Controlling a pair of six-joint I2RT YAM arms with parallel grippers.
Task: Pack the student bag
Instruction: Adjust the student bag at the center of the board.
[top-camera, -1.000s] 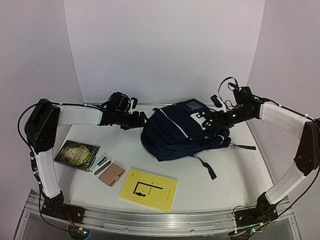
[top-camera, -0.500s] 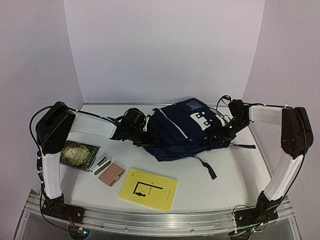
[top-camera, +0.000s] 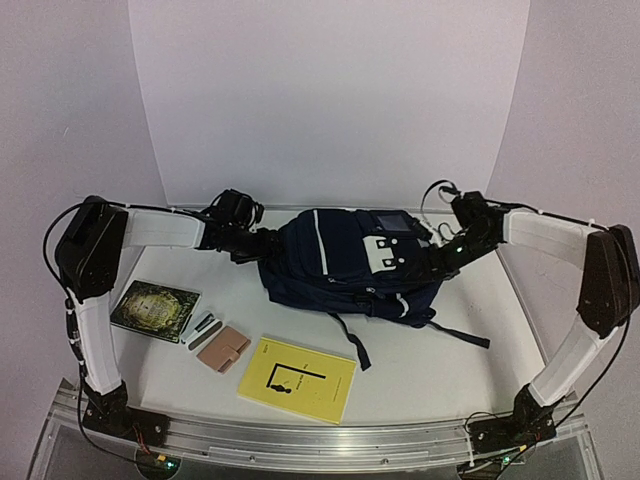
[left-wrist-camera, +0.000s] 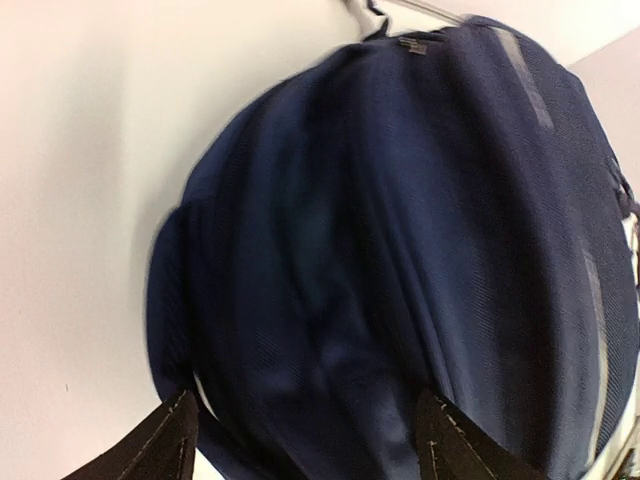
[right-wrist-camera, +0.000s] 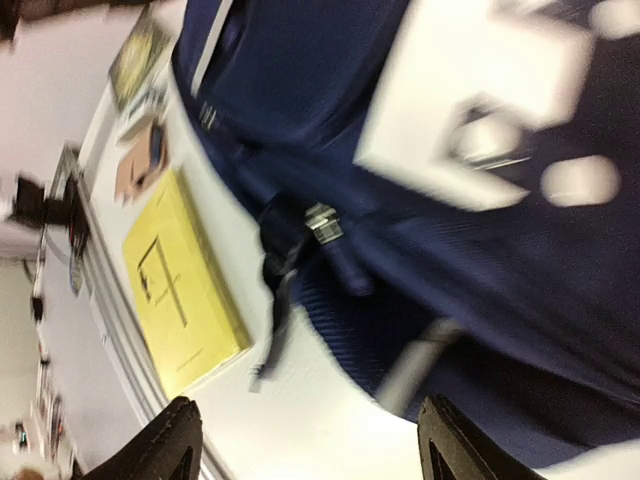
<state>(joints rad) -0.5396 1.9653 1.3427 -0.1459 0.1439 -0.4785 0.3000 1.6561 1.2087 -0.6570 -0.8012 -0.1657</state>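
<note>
The student bag (top-camera: 335, 265), dark navy with white piping and a white patch, lies on its side across the middle of the table. My left gripper (top-camera: 262, 244) is at its left end. In the left wrist view its fingers stand wide apart, and the student bag (left-wrist-camera: 400, 230) bulges between and beyond my left gripper (left-wrist-camera: 305, 410). My right gripper (top-camera: 437, 258) is at the bag's right side. It is open over the student bag's lower edge (right-wrist-camera: 480, 250) and bare table, with nothing clamped in my right gripper (right-wrist-camera: 305, 415).
A yellow book (top-camera: 297, 378) lies in front of the bag, and also shows as the yellow book (right-wrist-camera: 180, 280) in the right wrist view. A tan wallet (top-camera: 223, 348), grey pens (top-camera: 203, 328) and a dark green book (top-camera: 155, 308) sit at front left. Black straps (top-camera: 352, 342) trail from the bag.
The bag has swung and slid left, now lying more across the table with its straps trailing to the front. Both grippers moved with it, the left one pulling back to the left.
</note>
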